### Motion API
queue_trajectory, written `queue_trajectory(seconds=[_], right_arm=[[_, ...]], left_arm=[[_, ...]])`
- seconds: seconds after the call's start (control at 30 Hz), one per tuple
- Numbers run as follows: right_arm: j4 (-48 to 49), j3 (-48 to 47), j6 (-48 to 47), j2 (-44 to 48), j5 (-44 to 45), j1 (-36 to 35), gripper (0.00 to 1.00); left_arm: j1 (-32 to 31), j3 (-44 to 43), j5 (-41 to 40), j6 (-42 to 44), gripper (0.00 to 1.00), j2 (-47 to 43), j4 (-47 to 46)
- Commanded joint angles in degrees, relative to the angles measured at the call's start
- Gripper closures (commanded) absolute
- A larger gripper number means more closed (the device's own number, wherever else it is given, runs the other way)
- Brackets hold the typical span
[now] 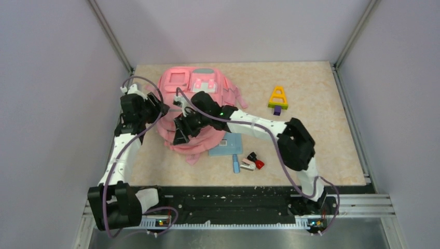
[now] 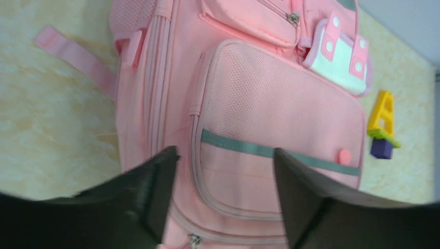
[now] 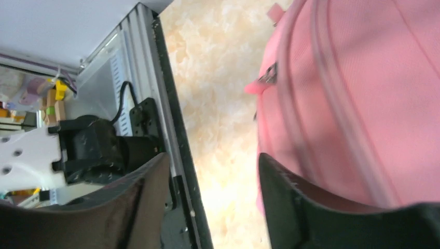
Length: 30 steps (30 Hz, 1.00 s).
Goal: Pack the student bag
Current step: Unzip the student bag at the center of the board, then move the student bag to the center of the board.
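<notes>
Has the student bag (image 1: 179,83) lying on the bench (image 1: 337,129), far and left of centre, with front pockets and white-pink patch facing up. Hangs the left end effector (image 2: 225,155) over the mesh front pocket, fingers spread, pinching nothing. Sets the right end effector (image 3: 212,161) at the bag's near edge, likewise spread and empty, one finger just beside the pink fabric. Shows a yellow toy (image 1: 278,97) far right and a blue booklet (image 1: 228,144) just beside the bag's near right.
</notes>
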<state>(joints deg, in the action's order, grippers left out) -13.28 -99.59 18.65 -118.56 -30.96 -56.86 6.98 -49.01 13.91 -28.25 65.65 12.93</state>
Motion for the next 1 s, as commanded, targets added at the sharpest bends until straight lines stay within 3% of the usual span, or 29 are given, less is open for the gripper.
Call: queue_trajectory(seconds=[0.0,0.1,0.23,0.47,0.7,0.97], right_arm=[[1.5,8.81,-3.41,16.57,6.3,1.84,0.28],[1.48,17.42,-2.02,23.17,6.99,6.68,0.26],[2.54,28.97,0.68,28.73,8.5,15.15,0.25],[11.4,38.84,5.4,27.1,8.94,21.53,0.25],[23.6,34.73,8.63,13.5,2.79,21.21,0.25],[22.44,13.16,6.41,-2.57,1.81,17.7,0.27]], left_arm=[[-0.58,-1.66,-3.79,3.44,0.2,-5.2,0.1],[-2.82,-1.97,-10.04,8.02,0.17,-8.7,1.82],[-11.41,-2.44,-20.59,14.99,0.17,-12.42,3.27],[-15.24,-0.71,-15.96,16.23,0.17,-13.71,0.61],[-15.25,-0.41,-15.41,16.83,0.17,-13.96,0.37],[-16.15,-0.08,-10.37,16.56,0.18,-14.28,-0.47]])
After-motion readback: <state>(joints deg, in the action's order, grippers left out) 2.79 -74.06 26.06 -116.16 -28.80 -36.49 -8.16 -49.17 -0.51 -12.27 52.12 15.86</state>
